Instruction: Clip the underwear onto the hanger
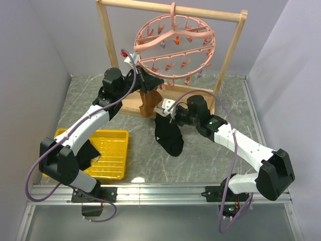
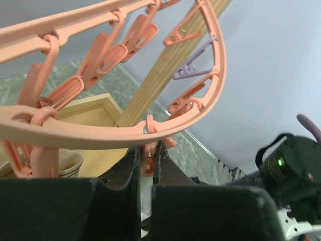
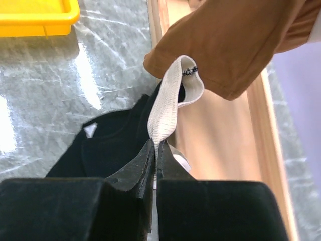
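Evidently the black cloth briefs [image 1: 168, 136] were light and limp. They hung from the right gripper [image 3: 154, 145], whose jaws were clamped on the ribbed beige waistband [image 3: 165, 105]. The lower cloth seemed to trail on the grey marbled table [image 3: 60, 75], below the round pink plastic laundry hanger [image 2: 100, 134]. The doubled waistband looked the firmest hold for a peg. The left gripper [image 2: 147, 150] had its jaws nearly together on a small pink clip peg [image 2: 147, 164].

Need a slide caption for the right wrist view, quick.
The right gripper shut on the beige waistband of the black underwear, beside the hanging brown garment.
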Robot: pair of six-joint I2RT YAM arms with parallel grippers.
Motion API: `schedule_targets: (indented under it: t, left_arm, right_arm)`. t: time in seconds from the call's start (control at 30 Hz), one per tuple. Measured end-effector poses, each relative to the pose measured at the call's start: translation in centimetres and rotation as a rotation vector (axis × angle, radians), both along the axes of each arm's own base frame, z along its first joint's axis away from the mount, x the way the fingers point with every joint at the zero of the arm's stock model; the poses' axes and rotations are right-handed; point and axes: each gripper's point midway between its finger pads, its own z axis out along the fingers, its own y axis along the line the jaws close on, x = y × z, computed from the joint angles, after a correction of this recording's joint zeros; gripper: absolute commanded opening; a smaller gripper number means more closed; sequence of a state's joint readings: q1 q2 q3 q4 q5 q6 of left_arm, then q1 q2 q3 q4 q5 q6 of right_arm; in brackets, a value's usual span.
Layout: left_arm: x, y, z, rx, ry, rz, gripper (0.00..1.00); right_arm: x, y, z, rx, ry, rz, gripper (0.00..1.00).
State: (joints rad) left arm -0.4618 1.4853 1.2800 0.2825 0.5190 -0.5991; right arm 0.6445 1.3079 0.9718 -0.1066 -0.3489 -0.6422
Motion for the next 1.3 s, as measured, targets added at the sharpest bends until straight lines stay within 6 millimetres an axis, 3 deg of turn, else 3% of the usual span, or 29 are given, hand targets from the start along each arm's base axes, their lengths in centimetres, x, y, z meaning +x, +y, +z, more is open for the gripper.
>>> schedule_targets:
  t: [0.27,0.6,1.3]
  left_arm:
    - [-0.9,-0.3,0.1,0.007,-0.025,-0.066,0.00]
    - [-0.8,-0.4,-0.3,0.023,-0.041,-0.097,0.00]
    - [0.1,0.2,-0.8,0.085,-0.067,-0.050,0.00]
  right_arm:
    - [0.4,-0.2,1.6,0.002,-0.077,0.103,0.00]
    - [2.0,0.0,6.3,0.046,-0.184,0.147,0.00]
    - [3.0,-1.7,7.3,0.025,-0.234,0.095,0.00]
